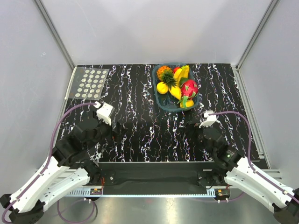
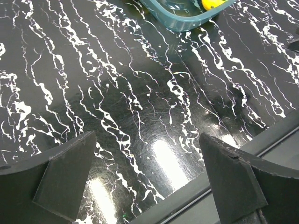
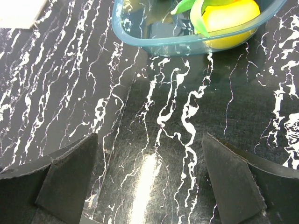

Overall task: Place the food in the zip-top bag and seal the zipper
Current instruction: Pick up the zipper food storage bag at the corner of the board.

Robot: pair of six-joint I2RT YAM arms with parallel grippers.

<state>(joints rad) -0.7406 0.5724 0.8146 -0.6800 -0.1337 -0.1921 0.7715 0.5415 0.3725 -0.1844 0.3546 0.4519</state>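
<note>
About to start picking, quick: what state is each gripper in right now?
Left gripper: open, holding nothing.
Right gripper: open, holding nothing.

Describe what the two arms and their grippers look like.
The left arm and right arm have white shells near the base, black joints farther out and a white block at the wrist. A purple cable loops along each. The left gripper and right gripper have matte black, wedge-shaped fingers.
</note>
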